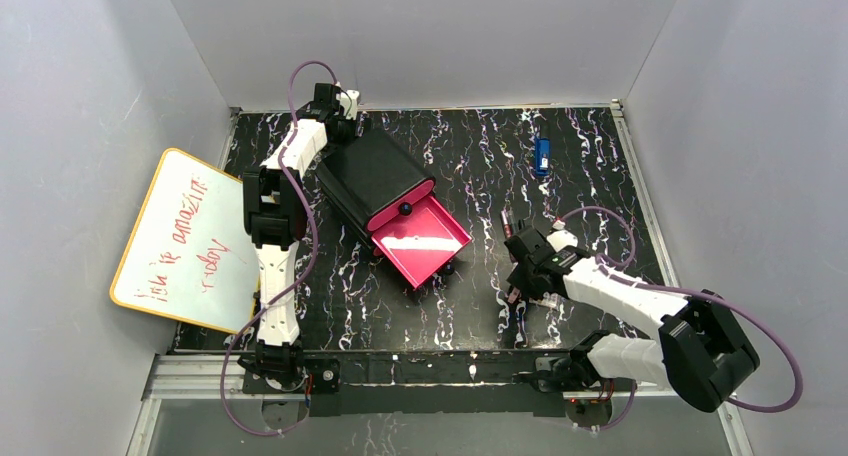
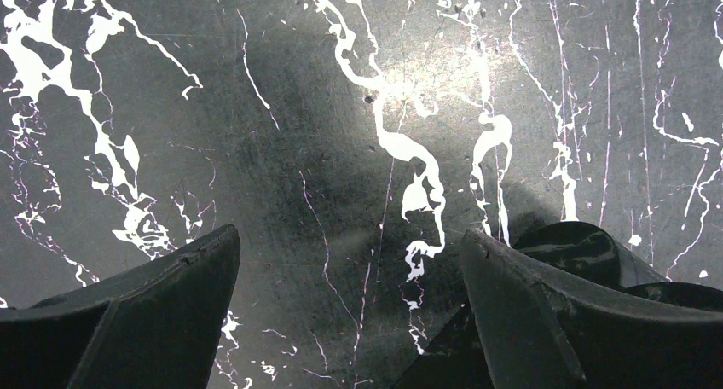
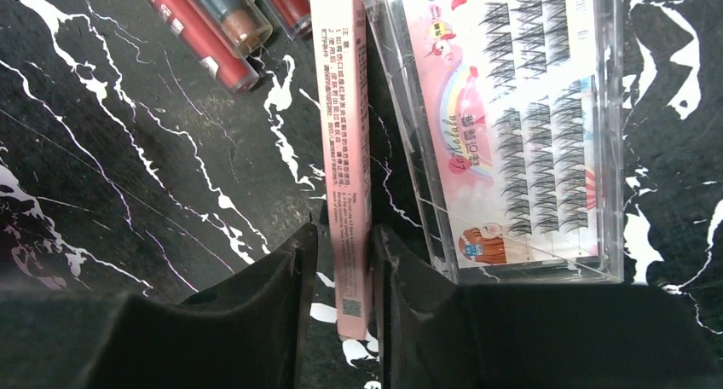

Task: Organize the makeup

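In the right wrist view a slim pink makeup box [image 3: 341, 150] lies on the black marbled table, and my right gripper [image 3: 345, 235] stands astride its near end. The right finger touches the box, while a narrow gap shows beside the left finger [image 3: 290, 278]. To the box's right lies a clear lash case [image 3: 511, 124]. Dark-red lip sticks [image 3: 200, 39] lie at the upper left. From above, the right gripper [image 1: 518, 276] is right of centre. My left gripper [image 2: 349, 235] is open over bare table, behind the black box [image 1: 375, 176].
The black box has a pink drawer [image 1: 425, 241] pulled out toward the table's middle, with nothing visible in it. A small blue object [image 1: 542, 156] lies at the far right. A whiteboard [image 1: 185, 241] leans against the left wall.
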Tool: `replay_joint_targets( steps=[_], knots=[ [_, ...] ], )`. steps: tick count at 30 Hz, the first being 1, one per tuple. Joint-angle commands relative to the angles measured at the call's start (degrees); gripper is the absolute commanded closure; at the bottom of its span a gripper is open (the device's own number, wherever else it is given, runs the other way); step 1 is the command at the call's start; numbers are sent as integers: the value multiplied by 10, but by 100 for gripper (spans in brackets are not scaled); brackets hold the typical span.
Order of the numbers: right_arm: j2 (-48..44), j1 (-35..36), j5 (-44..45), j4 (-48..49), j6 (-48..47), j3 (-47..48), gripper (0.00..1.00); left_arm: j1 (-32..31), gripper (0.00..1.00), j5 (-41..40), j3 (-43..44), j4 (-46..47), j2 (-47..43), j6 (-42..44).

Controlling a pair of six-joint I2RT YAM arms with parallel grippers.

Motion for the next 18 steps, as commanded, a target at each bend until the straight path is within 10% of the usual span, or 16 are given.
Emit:
replay_joint_targets(
  steps=[1, 18],
  knots=[
    [17, -3, -3, 17, 0, -3, 64, -12, 2, 15, 9, -24, -8, 5],
    [-16, 56, 112, -160, -54, 194, 81, -12, 2, 17, 12, -25, -7, 3]
  ],
)
